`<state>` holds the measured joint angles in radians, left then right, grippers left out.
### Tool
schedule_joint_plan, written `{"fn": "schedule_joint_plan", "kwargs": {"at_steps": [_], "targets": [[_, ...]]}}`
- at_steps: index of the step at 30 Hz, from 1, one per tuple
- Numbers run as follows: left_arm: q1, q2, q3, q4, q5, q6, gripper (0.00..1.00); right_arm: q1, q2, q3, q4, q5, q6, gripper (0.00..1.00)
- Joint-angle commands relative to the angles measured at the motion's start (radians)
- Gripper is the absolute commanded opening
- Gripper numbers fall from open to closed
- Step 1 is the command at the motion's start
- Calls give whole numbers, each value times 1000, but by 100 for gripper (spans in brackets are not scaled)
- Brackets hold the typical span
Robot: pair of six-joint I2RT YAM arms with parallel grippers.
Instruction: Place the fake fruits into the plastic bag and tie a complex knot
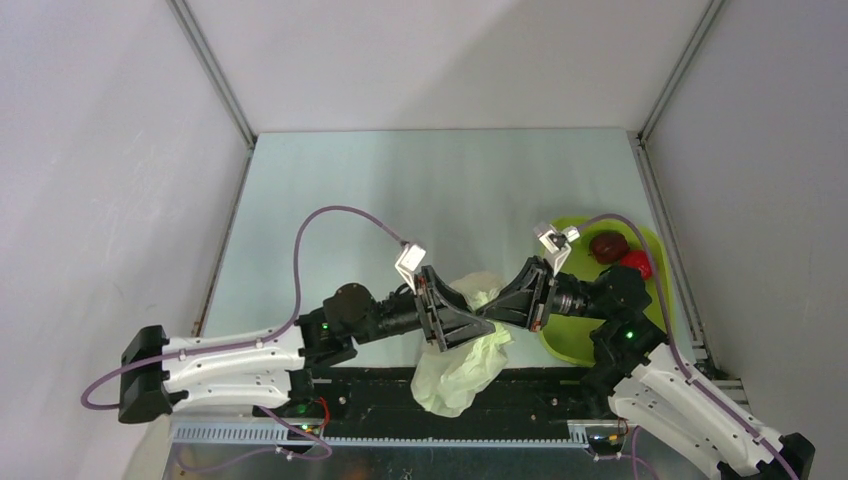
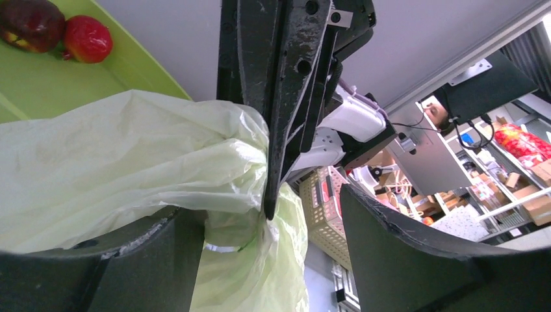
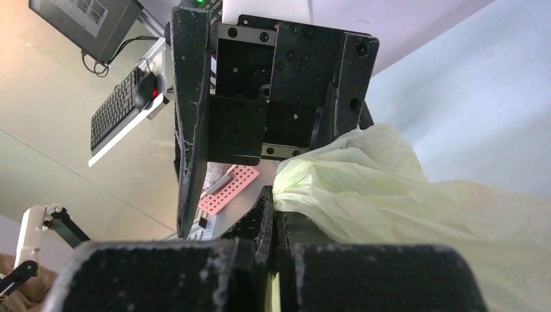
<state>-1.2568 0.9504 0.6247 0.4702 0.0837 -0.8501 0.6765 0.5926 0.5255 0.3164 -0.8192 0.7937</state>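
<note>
Two fake fruits (image 1: 609,245) lie on a green tray (image 1: 563,346) right of the plastic bag (image 1: 458,372). The right gripper (image 3: 273,207) pinches the bag's film, and the left gripper (image 2: 266,211) has its jaws apart around it.

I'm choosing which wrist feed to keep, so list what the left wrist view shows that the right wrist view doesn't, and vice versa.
Left wrist only: the green tray holding a dark fruit and a red fruit. Right wrist only: a keyboard in the background. Both: the bag, pinched in the right gripper, whose fingers are shut on its film.
</note>
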Motion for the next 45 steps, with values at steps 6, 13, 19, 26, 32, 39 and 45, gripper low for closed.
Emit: {"fn": "schedule_joint_plan", "kwargs": {"at_steps": [6,13,19,26,32,39,45], "targets": [[17,20,5,181,57,-62,77,9,6,7,67,-23,13,0],[22,-53,-49,183,27,-69,64,7,3,3,53,-19,4,0],[23,-113,-93,144,-7,-76,53,7,5,2,51,-17,3,0],[28,-121,-98,109,-21,-80,42,7,8,2,62,-15,8,0],[28,-140,-116,84,-50,-80,32,7,7,2,58,-15,10,0],[27,-139,-114,76,-59,-79,23,6,10,2,62,-18,12,0],[30,-143,-117,72,-68,-78,8,6,10,2,59,-20,11,0]]}}
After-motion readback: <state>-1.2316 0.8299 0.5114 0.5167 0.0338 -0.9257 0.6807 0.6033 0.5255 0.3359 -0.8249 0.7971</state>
